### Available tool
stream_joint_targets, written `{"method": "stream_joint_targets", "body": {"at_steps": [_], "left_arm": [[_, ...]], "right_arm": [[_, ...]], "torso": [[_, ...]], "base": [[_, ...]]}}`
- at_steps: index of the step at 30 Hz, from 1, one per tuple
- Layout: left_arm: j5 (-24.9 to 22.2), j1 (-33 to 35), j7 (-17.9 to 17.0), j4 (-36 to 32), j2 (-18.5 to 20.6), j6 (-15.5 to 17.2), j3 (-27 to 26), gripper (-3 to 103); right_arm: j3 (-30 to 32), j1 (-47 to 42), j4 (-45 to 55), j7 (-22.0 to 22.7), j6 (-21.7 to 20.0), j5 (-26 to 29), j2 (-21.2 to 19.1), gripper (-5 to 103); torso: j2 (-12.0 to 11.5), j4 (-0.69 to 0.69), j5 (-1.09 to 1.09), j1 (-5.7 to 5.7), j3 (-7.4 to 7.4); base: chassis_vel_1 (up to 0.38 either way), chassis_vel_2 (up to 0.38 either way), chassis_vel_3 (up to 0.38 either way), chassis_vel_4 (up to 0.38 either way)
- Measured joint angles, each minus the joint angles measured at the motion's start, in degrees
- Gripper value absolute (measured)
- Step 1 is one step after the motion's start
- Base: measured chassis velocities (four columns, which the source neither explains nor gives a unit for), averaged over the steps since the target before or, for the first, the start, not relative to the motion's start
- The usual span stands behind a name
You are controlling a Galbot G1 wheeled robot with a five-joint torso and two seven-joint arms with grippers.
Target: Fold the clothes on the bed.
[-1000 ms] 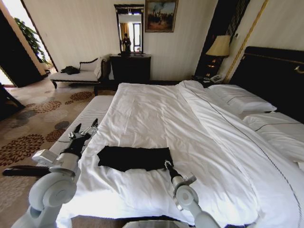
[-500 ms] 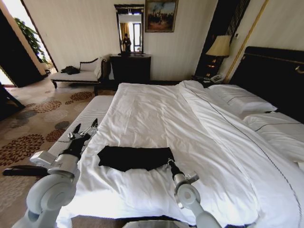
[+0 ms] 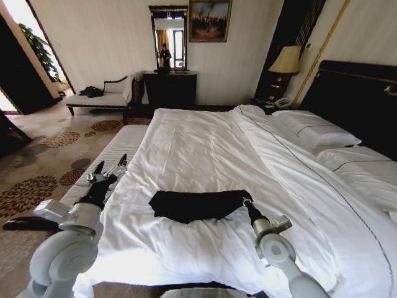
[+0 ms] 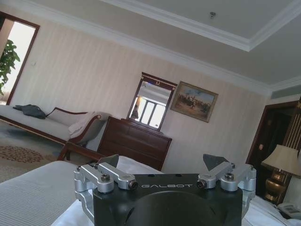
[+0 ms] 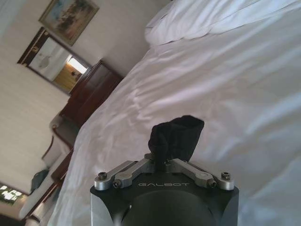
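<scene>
The black T-shirt (image 3: 197, 205), folded into a band, lies on the white bed (image 3: 205, 143) near its foot. Soft and limp, it's best pinched at corners. The right end effector (image 3: 246, 201) grips its right corner and has dragged it rightward since a second ago. The left end effector (image 3: 107, 169) hangs spread wide off the bed's left edge.

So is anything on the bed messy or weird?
Nothing is spilled or broken. The black T-shirt lies in a crumpled, uneven band on the white bed, one end pinched in the right end effector and stretched sideways. The left end effector is open beside the bed.
</scene>
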Motion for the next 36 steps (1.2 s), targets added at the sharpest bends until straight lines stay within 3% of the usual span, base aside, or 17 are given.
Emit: {"method": "stream_joint_targets", "body": {"at_steps": [5, 8, 19, 27, 36], "left_arm": [[-0.58, -0.77, -0.25, 0.51, 1.18, 0.25, 0.17, 100], [-0.87, -1.05, -0.37, 1.48, 2.26, 0.41, 0.56, 100], [-1.92, -1.27, -0.86, 2.30, 2.77, 0.69, -1.24, 100], [-1.90, -1.45, -0.88, 3.02, 2.73, 0.70, -1.27, 100], [-1.92, -2.08, -0.91, 3.72, 2.66, 0.70, -1.10, 100]], "right_arm": [[-5.30, 3.90, -1.64, -4.28, -0.68, -4.18, 1.37, 1], [-12.71, 10.97, -5.59, -8.83, -1.00, -9.03, 3.00, 1], [-27.90, 19.71, -12.58, -14.39, -0.19, -14.19, 8.19, 1], [-33.21, 22.34, -18.04, -15.72, 0.99, -15.95, 13.15, 1], [-35.08, 21.95, -21.91, -16.04, 1.41, -16.39, 15.43, 1]], "torso": [[0.00, -0.02, -0.01, 0.00, 0.00], [-0.01, 0.00, -0.01, 0.00, 0.01], [0.00, -0.01, -0.02, 0.00, 0.01], [-0.01, 0.00, -0.02, 0.00, 0.00], [-0.01, -0.01, -0.01, 0.01, 0.00]], "base": [[0.000, 0.000, 0.000, 0.000], [0.000, 0.000, 0.000, 0.000], [0.000, 0.000, 0.000, 0.000], [0.000, 0.000, 0.000, 0.000], [0.000, 0.000, 0.000, 0.000]]}}
